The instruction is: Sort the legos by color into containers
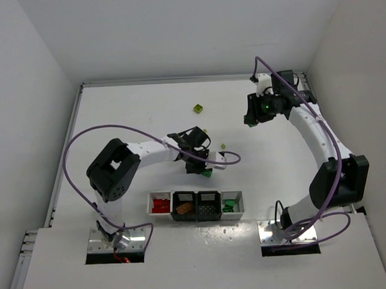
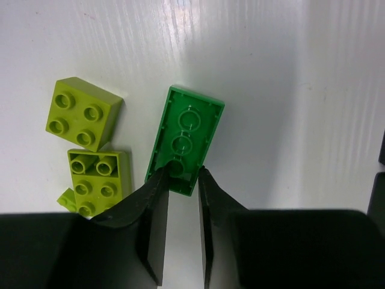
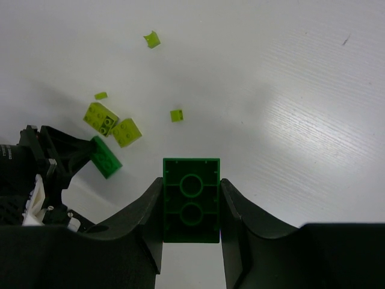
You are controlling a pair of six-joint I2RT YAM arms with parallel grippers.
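At left, the left end effector (image 2: pixel 183 176) is closing over the near end of a green brick (image 2: pixel 185 135), underside up, just beside two yellow-green bricks (image 2: pixel 84 113) on the white counter (image 2: pixel 289 90). Near the arm bases sits the row of containers (image 1: pixel 195 193), with red pieces (image 1: pixel 160 205) at its left end and green ones in the rightmost white bin (image 1: pixel 240 203). At right, the right end effector (image 3: pixel 191 180), raised above the far counter, grasps a second green brick (image 3: pixel 191 208) between its fingers. Only the right arm appears mid-carry; the left must still grip its brick, and each must then reach that green bin and release, probably in turn.
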